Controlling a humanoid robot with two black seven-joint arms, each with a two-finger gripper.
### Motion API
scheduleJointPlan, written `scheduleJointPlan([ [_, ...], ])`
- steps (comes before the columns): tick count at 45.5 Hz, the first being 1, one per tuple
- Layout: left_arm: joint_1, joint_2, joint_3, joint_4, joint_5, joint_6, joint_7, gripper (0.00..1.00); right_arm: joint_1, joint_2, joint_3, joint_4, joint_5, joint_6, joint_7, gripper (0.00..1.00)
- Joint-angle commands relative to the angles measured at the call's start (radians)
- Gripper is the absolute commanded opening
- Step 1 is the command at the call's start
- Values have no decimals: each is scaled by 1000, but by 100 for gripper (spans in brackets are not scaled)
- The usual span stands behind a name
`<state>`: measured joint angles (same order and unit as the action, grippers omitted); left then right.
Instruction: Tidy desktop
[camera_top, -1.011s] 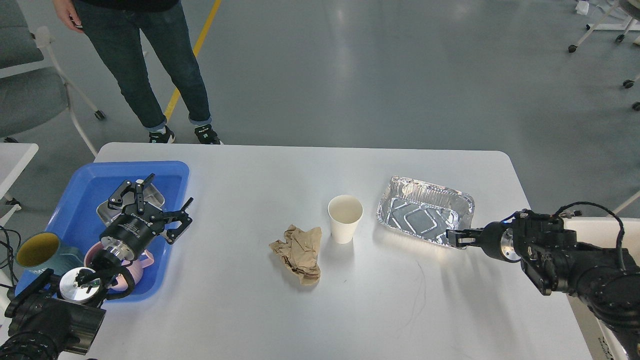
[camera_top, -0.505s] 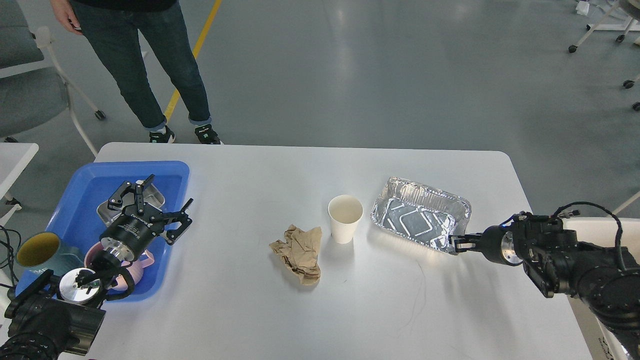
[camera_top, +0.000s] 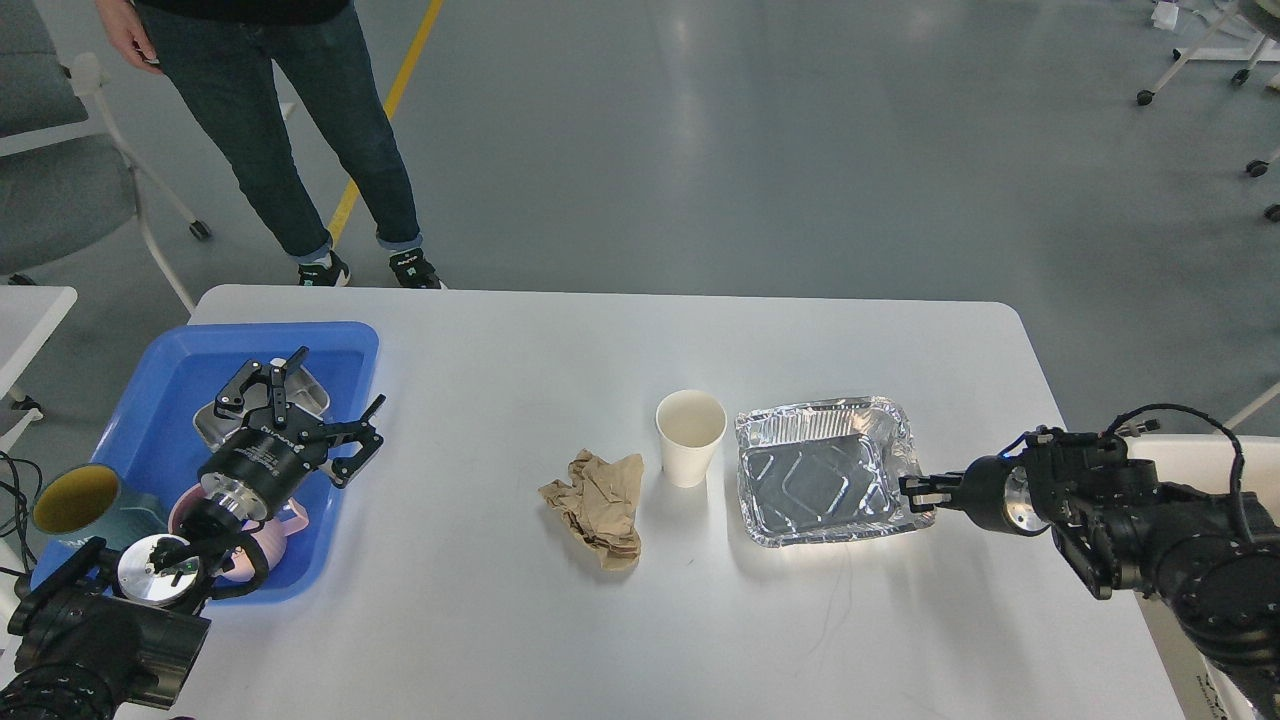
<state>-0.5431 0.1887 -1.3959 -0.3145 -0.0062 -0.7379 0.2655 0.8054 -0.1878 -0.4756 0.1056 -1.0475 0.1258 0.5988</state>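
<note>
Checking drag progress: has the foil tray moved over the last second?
Yes. The foil tray has swung and slid left toward the paper cup, now almost beside it, with the right gripper at its right rim.

desktop (camera_top: 500, 620) white | tray (camera_top: 170, 370) blue | foil pan (camera_top: 820, 475) silver | cup (camera_top: 690, 435) white | crumpled paper (camera_top: 598, 500) brown

Right tool (camera_top: 912, 492) pinches foil tray (camera_top: 822, 470) rim on desktop (camera_top: 560, 620); paper cup (camera_top: 690, 437) just beside tray.

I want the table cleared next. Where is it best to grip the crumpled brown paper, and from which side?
Probably from straight above: the crumpled brown paper lies low on the desktop, so pinch its raised middle folds across the narrow width. The paper cup crowds it.
</note>
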Motion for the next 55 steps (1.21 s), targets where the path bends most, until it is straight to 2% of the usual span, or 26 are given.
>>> scheduleJointPlan([
  [1, 0, 0, 0, 0, 0, 0, 0, 97, 1, -1, 0, -1, 0, 2, 6, 0],
  [17, -1, 0, 0, 0, 0, 0, 1, 97, 12, -21, -32, -3, -6, 17, 33, 0],
  [25, -3, 0, 0, 0, 0, -11, 1, 97, 35, -68, -37, -3, -9, 81, 88, 0],
  [28, -6, 0, 0, 0, 0, -11, 3, 97, 47, -97, -41, 0, -12, 109, 124, 0],
  [39, -14, 0, 2, 0, 0, -11, 3, 97, 90, -150, -167, 0, -12, 213, 210, 0],
  [55, -15, -6, 31, 0, 0, -11, 3, 97, 182, -141, -216, 6, -12, 314, 226, 0],
])
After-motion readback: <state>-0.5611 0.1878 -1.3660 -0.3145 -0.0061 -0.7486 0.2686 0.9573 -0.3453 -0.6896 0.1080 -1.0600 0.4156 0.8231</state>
